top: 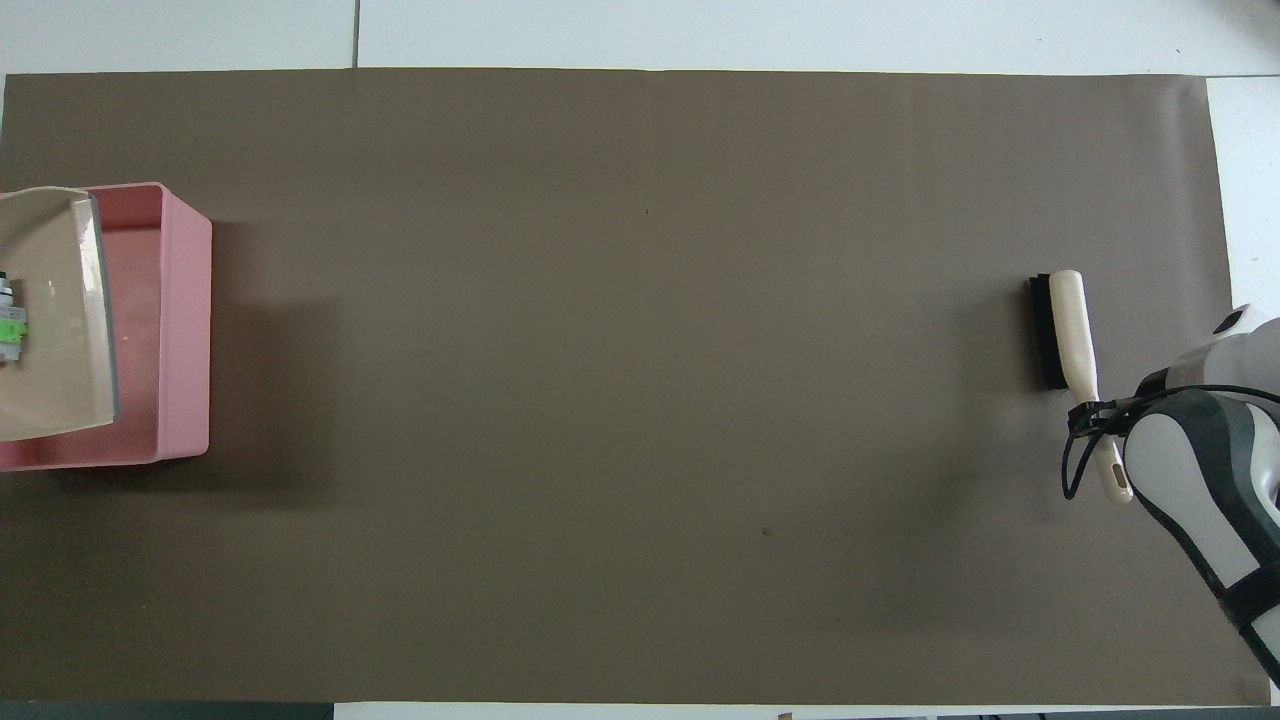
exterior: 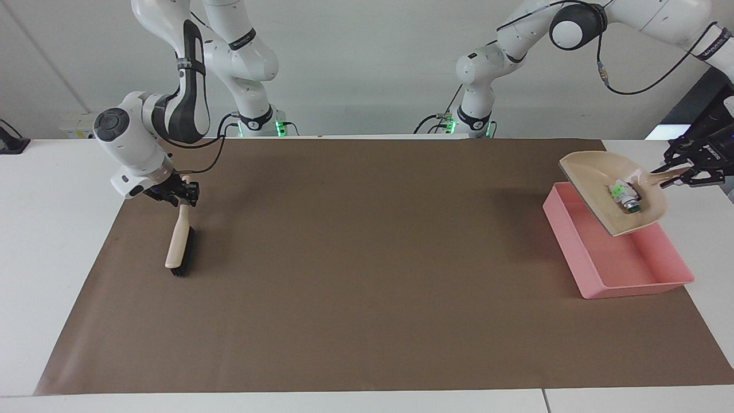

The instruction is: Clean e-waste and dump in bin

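The beige dustpan (exterior: 602,192) hangs tilted in the air over the pink bin (exterior: 575,252), its open lip on the side toward the table's middle. The e-waste (exterior: 624,195), a white cylinder with a green label and green end, lies in the pan close to the handle. My left gripper (exterior: 672,172) is shut on the dustpan's handle. In the overhead view only the dustpan (top: 55,330), the e-waste (top: 10,325) and the bin (top: 185,330) show at the edge. My right gripper (exterior: 179,194) is opening around the handle of the brush (exterior: 179,246), whose bristle end rests on the mat.
A brown mat (exterior: 367,258) covers most of the white table. The bin sits at the left arm's end of the mat. The brush (top: 1062,330) is at the right arm's end, its handle running under the right arm.
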